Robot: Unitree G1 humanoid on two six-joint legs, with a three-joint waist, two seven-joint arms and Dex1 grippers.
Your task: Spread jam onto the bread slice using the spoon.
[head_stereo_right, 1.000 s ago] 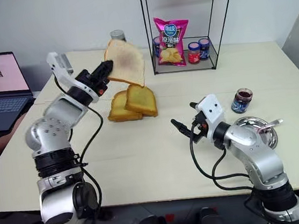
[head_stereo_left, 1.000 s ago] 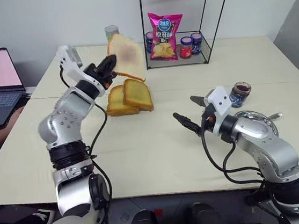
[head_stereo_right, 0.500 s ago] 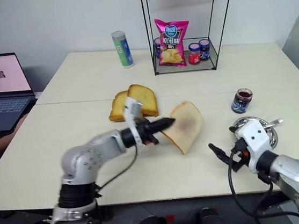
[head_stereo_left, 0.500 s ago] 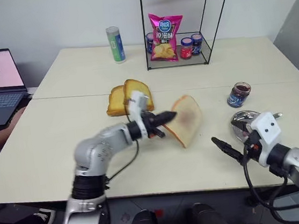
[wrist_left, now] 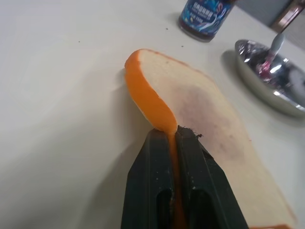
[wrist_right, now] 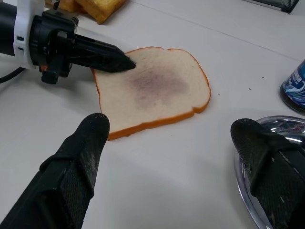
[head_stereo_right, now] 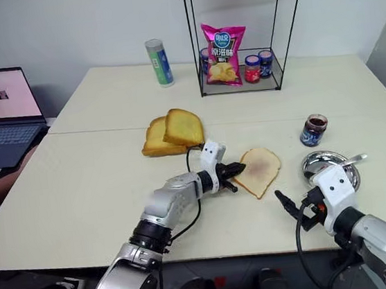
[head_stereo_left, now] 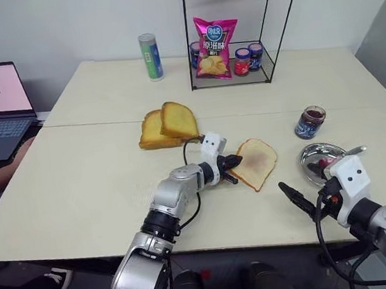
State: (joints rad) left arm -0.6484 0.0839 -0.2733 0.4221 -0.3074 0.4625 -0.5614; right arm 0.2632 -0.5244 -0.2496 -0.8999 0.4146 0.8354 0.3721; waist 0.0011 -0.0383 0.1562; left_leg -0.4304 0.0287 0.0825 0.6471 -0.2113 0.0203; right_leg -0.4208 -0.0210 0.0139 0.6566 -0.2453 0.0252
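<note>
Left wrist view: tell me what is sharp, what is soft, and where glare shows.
Left wrist view: the bread slice crust near the left gripper is crisp; the steel dish and jam jar behind go soft, with bright glare on the dish rim. Right wrist view: the right gripper's fingers close up look soft.

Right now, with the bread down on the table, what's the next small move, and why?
Probably open the left tool and back it off. It is shut on the crust of the bread slice, which appears to lie flat on the table. The right tool is open and empty, and the spoon sits in the steel dish.
</note>
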